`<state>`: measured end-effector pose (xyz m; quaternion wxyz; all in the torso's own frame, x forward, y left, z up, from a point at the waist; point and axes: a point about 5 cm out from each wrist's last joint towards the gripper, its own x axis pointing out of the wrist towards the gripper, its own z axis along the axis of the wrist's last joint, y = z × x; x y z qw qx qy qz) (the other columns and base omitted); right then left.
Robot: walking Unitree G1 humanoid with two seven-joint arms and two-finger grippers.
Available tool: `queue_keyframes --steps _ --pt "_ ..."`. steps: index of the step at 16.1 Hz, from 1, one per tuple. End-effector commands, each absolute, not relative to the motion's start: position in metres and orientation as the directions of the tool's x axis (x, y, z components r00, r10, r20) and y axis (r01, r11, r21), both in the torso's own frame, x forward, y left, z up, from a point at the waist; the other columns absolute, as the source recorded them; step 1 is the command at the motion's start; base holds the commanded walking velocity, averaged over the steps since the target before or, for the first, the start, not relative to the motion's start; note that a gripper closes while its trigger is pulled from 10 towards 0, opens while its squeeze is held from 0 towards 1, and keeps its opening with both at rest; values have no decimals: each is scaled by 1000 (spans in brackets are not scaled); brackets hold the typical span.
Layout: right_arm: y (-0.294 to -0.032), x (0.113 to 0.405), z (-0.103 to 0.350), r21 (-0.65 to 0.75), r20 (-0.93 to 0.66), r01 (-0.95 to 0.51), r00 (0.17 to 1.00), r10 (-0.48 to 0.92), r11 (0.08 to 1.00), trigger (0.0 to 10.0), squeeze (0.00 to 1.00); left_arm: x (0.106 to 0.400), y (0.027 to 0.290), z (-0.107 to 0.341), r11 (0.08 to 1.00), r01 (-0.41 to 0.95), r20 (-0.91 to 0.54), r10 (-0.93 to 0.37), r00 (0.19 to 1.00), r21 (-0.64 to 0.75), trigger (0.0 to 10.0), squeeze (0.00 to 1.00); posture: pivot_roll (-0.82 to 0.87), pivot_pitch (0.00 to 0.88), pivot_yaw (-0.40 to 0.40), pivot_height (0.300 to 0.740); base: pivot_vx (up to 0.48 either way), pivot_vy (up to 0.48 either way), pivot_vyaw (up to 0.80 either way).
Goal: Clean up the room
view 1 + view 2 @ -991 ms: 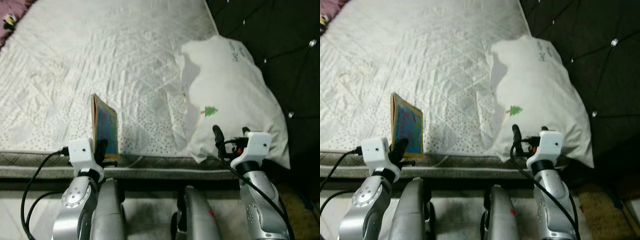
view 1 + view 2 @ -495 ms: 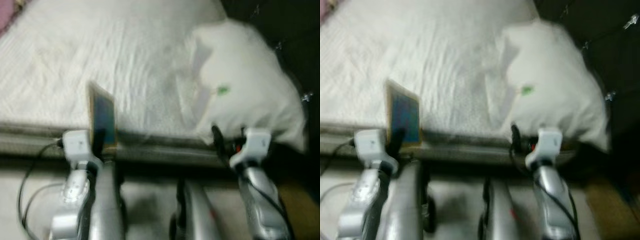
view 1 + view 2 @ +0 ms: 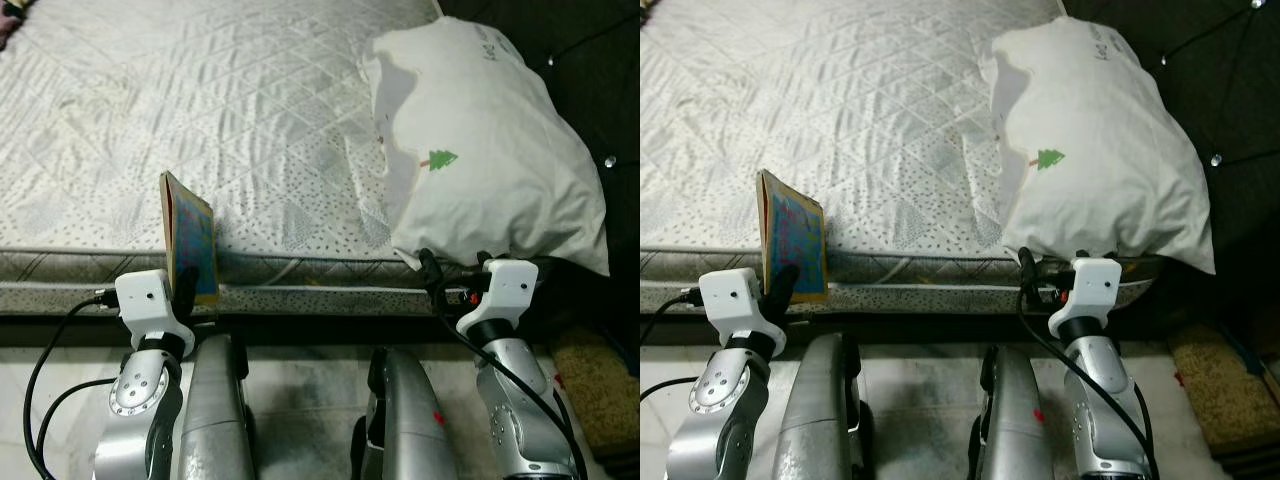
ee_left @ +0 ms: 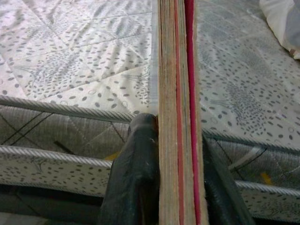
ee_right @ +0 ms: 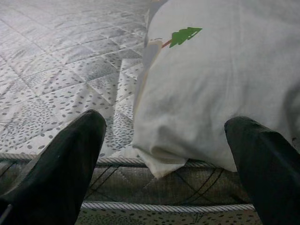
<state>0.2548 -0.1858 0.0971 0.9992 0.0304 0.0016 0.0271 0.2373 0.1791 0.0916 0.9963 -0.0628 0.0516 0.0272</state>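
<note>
My left gripper (image 3: pixel 190 290) is shut on a thin picture book (image 3: pixel 190 238) with a blue cover, held upright on its edge at the mattress's near edge. In the left wrist view the book's spine and pages (image 4: pixel 177 117) stand clamped between the two black fingers (image 4: pixel 133 178). My right gripper (image 3: pixel 455 265) is open, its fingers (image 5: pixel 61 164) spread wide just before the near corner of a white pillow (image 3: pixel 480 150) with a small green tree print. The pillow lies on the right side of the bed and hangs a little over its edge.
A white quilted mattress (image 3: pixel 200 110) stretches ahead, its piped side edge (image 3: pixel 300 290) right in front of me. A dark tufted headboard (image 3: pixel 590 60) stands on the right. A brown mat (image 3: pixel 600 375) lies on the floor at the right. My legs stand on pale tiles (image 3: pixel 300 390).
The camera has shifted back, so the mattress edge sits a little higher in the picture. The book stays in my left gripper and the right gripper remains open near the pillow.
</note>
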Motion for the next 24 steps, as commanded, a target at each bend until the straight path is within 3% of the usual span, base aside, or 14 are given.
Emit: queue_keyframes --steps 1,10,15,24 --pt "-189 253 95 61 -14 -46 999 47 997 10000 0 241 171 98 991 -16 -74 7 997 -130 10000 0 -23 180 -61 562 292 0 0" --pt "-189 254 95 50 -7 -42 999 42 998 10000 0 260 164 129 991 18 32 -14 999 -133 10000 0 -22 171 -58 562 284 0 0" --pt "-189 254 95 48 -5 -35 999 35 998 10000 0 261 164 123 991 29 17 -27 999 -128 10000 0 -23 167 -55 562 0 0 0" --pt "-192 255 95 29 -4 -32 999 32 999 10000 0 267 154 120 986 58 2 -58 998 -155 10000 0 -38 163 -64 562 300 0 0"
